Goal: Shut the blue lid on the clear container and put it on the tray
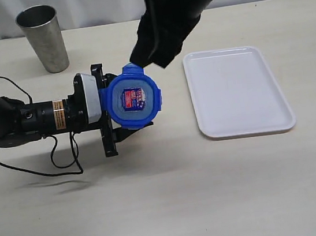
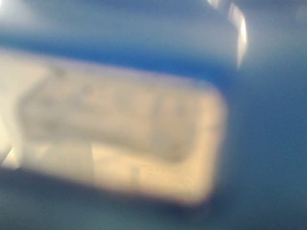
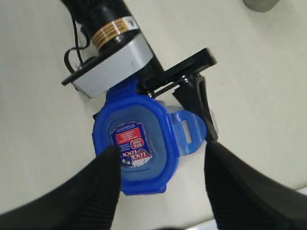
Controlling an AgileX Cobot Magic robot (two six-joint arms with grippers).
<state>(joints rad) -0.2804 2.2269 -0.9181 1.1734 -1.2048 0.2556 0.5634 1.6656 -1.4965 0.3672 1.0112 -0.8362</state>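
The left arm [image 1: 29, 114] is a black tube with an orange-and-white label band [image 1: 59, 114]. A pale grey block [image 1: 90, 98] sits just behind the thin black left fingers [image 3: 196, 96], and black cables [image 1: 51, 157] trail further back. The right arm [image 1: 170, 11] is matte black, and the right fingers [image 3: 96, 191] are broad, black and finely ribbed.

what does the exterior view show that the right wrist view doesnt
Only the exterior view: the whole white tray, with nothing on it, to the right of the blue lid, and the whole steel cup at the back. Only the right wrist view: the right gripper's ribbed fingers spread wide on either side of the lid, and a sliver of the clear container under it. Both: the lid, sticker up, and the left gripper with its jaws around it.
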